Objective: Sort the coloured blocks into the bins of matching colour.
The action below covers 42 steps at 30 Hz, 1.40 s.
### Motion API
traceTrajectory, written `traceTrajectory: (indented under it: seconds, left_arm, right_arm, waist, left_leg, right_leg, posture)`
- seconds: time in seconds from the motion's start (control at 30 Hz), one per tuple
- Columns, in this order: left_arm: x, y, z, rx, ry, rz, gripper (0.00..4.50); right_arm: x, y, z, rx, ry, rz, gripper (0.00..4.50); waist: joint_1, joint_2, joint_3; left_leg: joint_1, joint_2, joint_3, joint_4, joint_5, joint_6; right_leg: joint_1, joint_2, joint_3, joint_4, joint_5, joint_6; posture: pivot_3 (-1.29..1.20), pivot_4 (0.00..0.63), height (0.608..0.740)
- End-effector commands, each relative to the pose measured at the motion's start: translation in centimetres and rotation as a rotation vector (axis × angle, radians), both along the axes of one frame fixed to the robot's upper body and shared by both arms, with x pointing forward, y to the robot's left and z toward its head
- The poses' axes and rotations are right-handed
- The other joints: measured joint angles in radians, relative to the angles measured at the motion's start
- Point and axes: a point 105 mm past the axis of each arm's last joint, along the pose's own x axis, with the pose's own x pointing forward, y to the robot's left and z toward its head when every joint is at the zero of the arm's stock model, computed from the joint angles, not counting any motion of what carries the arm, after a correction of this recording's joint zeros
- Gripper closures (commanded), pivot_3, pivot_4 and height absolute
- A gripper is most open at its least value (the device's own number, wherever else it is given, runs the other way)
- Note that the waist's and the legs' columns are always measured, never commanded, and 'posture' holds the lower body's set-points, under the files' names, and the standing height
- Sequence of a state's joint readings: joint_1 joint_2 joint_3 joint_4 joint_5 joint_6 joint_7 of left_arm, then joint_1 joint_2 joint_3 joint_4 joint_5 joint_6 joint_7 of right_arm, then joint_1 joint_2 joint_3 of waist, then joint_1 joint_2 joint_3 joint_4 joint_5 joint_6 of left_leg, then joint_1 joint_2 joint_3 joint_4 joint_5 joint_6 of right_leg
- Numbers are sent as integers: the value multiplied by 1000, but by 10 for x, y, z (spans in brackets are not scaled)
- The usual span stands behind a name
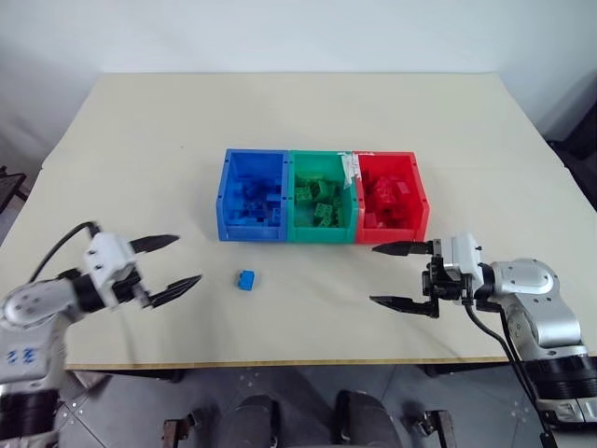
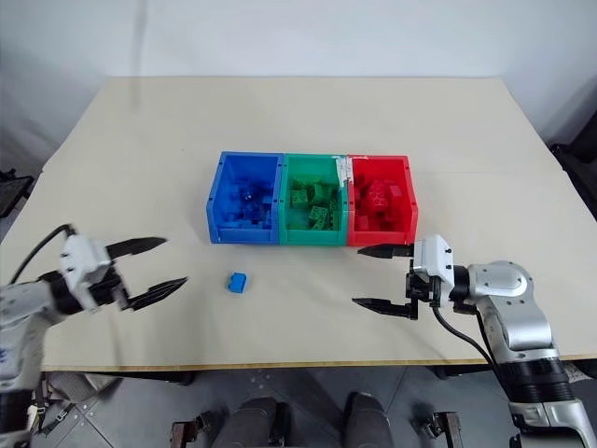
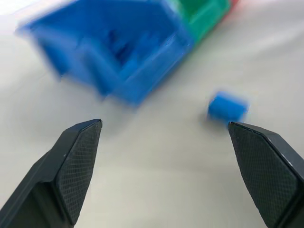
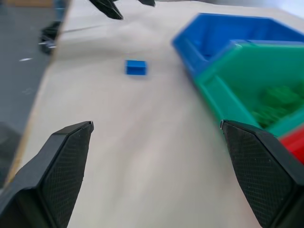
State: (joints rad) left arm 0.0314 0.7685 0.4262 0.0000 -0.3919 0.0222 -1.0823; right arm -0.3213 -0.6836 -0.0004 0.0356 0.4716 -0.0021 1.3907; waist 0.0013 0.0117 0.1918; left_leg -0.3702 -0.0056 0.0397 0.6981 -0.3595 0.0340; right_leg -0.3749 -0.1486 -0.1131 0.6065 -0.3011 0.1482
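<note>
The left gripper [image 1: 172,260] hangs over the bench [image 1: 140,140] with its fingers [image 3: 78,161] spread wide and holding nothing, and a single blue block [image 1: 245,278] lies on the bench just beyond those fingertips, between them and the right gripper [image 1: 396,274], touching neither. The right gripper's fingers [image 4: 66,164] are likewise spread wide and empty, pointing across the bench toward the blue block, which sits well apart from them. The bins [image 1: 322,235], blue, green and red in a joined row with matching blocks inside, stand just past both pairs of fingertips, the red one nearest the right fingers.
</note>
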Motion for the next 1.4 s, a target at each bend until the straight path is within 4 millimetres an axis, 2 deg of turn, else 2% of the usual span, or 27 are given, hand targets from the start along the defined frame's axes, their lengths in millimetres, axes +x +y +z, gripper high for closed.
traceTrajectory:
  seconds: [0.03, 0.07, 0.23, 0.27, 0.37, 0.47, 0.6, 0.87, 0.97, 1.23, 1.33, 1.4]
  left_arm:
    - [-11, 0, 7, 0, -24, -6, 10]
    - [-12, -1, 7, 1, -24, -4, 10]
    - [-10, -40, 9, -24, -40, -69, 10]
    - [-9, -57, 10, -41, -57, -93, 10]
    - [-2, -87, 15, -108, -87, -77, 10]
    - [5, -104, 2, -86, -48, -37, 10]
    - [22, -110, -18, -66, -8, 88, 10]
    - [25, -124, -45, -33, 114, 75, 10]
    - [25, -126, -51, -24, 133, 78, 602]
    - [22, -123, -58, -17, 159, 64, 2985]
    - [24, -122, -53, -28, 127, 42, 3007]
    - [27, -123, -39, -68, 67, 18, 3007]
  right_arm:
    - [1, -2, 3, -16, -17, 31, 0]
    - [2, -3, 3, -17, -17, 31, 0]
    - [8, -13, 4, -26, -17, -12, 0]
    - [8, -18, 3, -34, -16, -31, 0]
    - [7, -31, -1, -53, -9, -72, 0]
    - [6, -41, -4, -67, 4, -107, 0]
    - [3, -46, -7, -68, 17, -131, 0]
    - [-4, -48, -12, -59, 32, -163, 0]
    - [-5, -48, -12, -54, 28, -176, 0]
    - [-6, -48, -14, -44, 25, -201, 0]
    - [-5, -49, -15, -38, 23, -208, 0]
    - [-5, -49, -14, -32, 20, -221, 0]
  waist:
    - [2, 0, 0]
    - [5, 0, 0]
    - [10, 0, 0]
    - [10, 0, 0]
    - [17, 0, 0]
    - [19, 0, 0]
    - [20, 0, 0]
    - [24, 0, 0]
    - [25, 0, 0]
    - [23, 1, 0]
    - [22, 1, 0]
    - [22, 1, 0]
  left_leg:
    - [0, 0, 0, 0, 0, 0]
    - [0, 0, 0, 0, 0, 0]
    - [0, 0, 0, 1, 0, 0]
    - [0, 0, 0, 0, 0, 0]
    - [0, 0, 0, 0, 0, -1]
    - [0, 0, 0, 0, 0, 0]
    - [0, 0, 3, 0, 0, 0]
    - [0, 0, 3, 1, 0, 0]
    - [1, 0, 2, 1, 0, 0]
    - [1, 0, 2, 1, 0, -1]
    - [1, 0, 2, 1, 0, -1]
    - [1, 0, 2, 1, 0, -1]
  right_leg:
    - [0, 0, 0, 0, 0, 0]
    - [0, 0, 0, 0, 0, 0]
    - [0, -1, 1, 0, 0, 0]
    - [0, -1, 1, 0, 0, 0]
    - [0, 0, 1, 0, 0, 0]
    - [0, 0, 1, 0, 0, 0]
    - [0, 1, 1, 0, 0, 0]
    - [0, 1, 1, 0, 0, 0]
    - [1, 0, 1, 0, 0, 0]
    - [1, 0, 1, 0, 0, 0]
    - [1, 0, 2, 0, 0, 0]
    - [1, 0, 2, 0, 0, 0]
  posture:
    - [0, 150, 740]
    - [0, 150, 740]
    - [0, 150, 740]
    - [0, 150, 740]
    - [0, 150, 740]
    - [0, 150, 740]
    - [0, 150, 740]
    - [0, 150, 740]
    - [0, 150, 740]
    - [0, 150, 740]
    - [0, 150, 740]
    - [0, 150, 740]
